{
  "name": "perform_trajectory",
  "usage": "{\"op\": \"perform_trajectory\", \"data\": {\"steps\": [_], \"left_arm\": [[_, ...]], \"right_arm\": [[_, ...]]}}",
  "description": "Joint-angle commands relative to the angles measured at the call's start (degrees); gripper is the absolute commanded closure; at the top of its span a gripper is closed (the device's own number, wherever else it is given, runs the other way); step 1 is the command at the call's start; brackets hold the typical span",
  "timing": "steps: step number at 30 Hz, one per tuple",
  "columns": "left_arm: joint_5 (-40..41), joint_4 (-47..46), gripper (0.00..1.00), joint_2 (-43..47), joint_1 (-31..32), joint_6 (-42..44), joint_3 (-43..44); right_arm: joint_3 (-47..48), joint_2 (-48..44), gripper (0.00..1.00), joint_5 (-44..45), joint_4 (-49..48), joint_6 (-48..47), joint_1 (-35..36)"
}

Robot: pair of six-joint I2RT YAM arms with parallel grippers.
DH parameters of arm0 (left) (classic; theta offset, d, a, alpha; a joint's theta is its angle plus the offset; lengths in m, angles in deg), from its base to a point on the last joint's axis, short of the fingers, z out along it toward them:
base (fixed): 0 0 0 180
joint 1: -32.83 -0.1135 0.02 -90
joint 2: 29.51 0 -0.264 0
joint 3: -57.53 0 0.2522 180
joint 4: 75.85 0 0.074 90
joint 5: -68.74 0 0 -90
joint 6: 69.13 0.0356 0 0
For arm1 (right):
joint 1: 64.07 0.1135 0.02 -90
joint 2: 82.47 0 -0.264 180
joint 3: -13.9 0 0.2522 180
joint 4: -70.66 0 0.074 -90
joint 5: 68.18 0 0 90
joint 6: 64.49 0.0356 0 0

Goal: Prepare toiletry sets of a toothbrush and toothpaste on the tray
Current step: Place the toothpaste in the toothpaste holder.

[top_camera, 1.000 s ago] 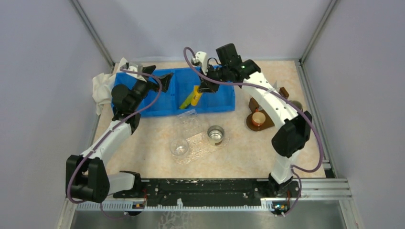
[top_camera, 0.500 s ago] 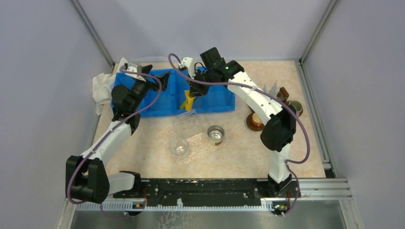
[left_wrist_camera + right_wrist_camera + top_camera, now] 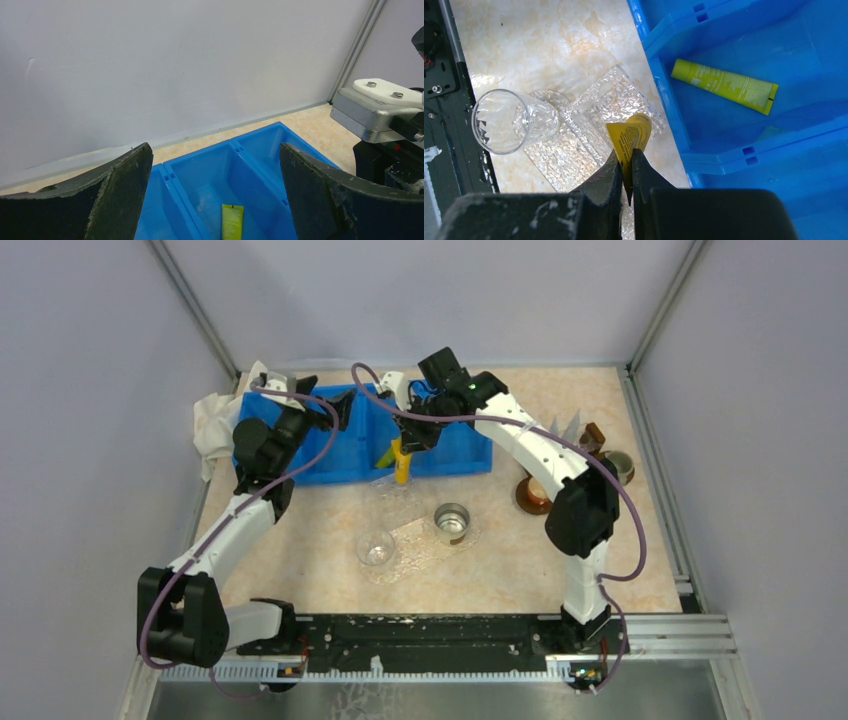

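- Right wrist view: the right gripper [image 3: 628,162] is pinching the flat crimped end of a yellow toothpaste tube [image 3: 630,134]. Its jaws are closed almost flat on the crimp.
- The held tube is hanging at the centre of the frame with its far end pointing down. It is over the clear textured tray [image 3: 606,97], just left of the blue bin [image 3: 664,95].
- A second yellow tube [image 3: 724,86] is lying in a bin compartment at the upper right. A glass cup [image 3: 499,120] is standing at the left of the frame, by the tray's edge.
- Top external view: the held tube is showing at centre, across the bin's near wall. A metal cup [image 3: 452,522] is sitting lower right of it, at the tray's right side.
- Left wrist view: the left gripper [image 3: 215,155] is standing wide open and gripping nothing. It is looking over the bin toward the back wall.
- Step in hand, as judged: the tube is being carried to the tray.
- Doing it well probably means lowering until the far end is nearly touching the tray, then tilting the tube flat.
- It should stay clear of the glass cup and leave room alongside for a toothbrush.
- A grip on the crimp is likely letting the tube swing, so slow travel is advisable.
- No toothbrush is showing in any view.
- Writing: fine dark print is running along both tubes, too small to read, and no brand is legible.
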Motion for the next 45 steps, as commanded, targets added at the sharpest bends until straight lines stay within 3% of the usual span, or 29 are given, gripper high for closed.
{"op": "perform_trajectory", "data": {"steps": [1, 25, 39, 45], "left_arm": [[-0.2, 0.0, 0.0, 0.7, -0.4, 0.7, 0.2], [0.5, 0.5, 0.01, 0.9, -0.5, 1.1, 0.1], [1.4, 0.5, 0.01, 1.6, -0.5, 1.3, -0.3], [0.9, 0.4, 0.01, 0.2, -0.5, 1.1, 0.2]], "right_arm": [[0.8, -1.1, 1.0, -1.2, -1.0, -0.6, 0.5], [3.2, 4.1, 1.0, -1.2, 0.8, -0.6, 1.1], [6.4, 4.5, 0.53, -2.1, 1.5, 0.7, 1.4], [1.8, -3.3, 0.43, -2.2, 1.8, -2.2, 1.4]]}}
